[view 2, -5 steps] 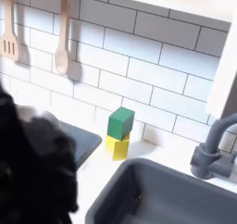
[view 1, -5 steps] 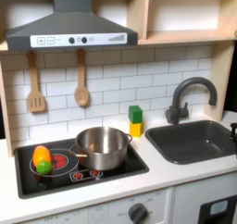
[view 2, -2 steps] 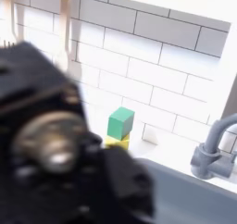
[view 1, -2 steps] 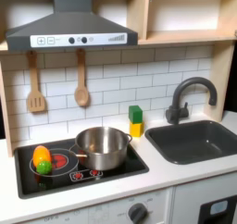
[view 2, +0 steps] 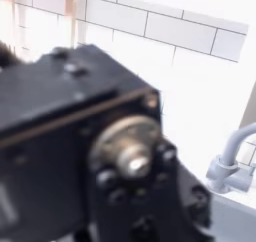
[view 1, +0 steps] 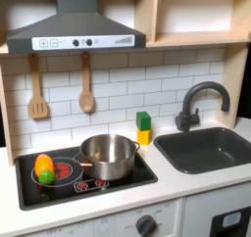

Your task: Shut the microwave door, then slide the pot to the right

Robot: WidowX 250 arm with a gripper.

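Mostly, the second exterior view was blocked by the blurred black body of the arm (view 2: 110, 151), so close that whether its fingers were spread or closed could not be told. Behind it wall tiles (view 2: 190, 46) and part of the faucet (view 2: 232, 164) showed. A moment before, the green and yellow blocks were visible there; now they were covered. In the first exterior view the pot (view 1: 108, 155) sat unmoved on the stove (view 1: 83, 177).

The pot (view 1: 108, 156), shiny steel, wide and shallow, stands upright on the black cooktop (view 1: 137, 172), toward the first exterior view's right of it, its short handle pointing left.
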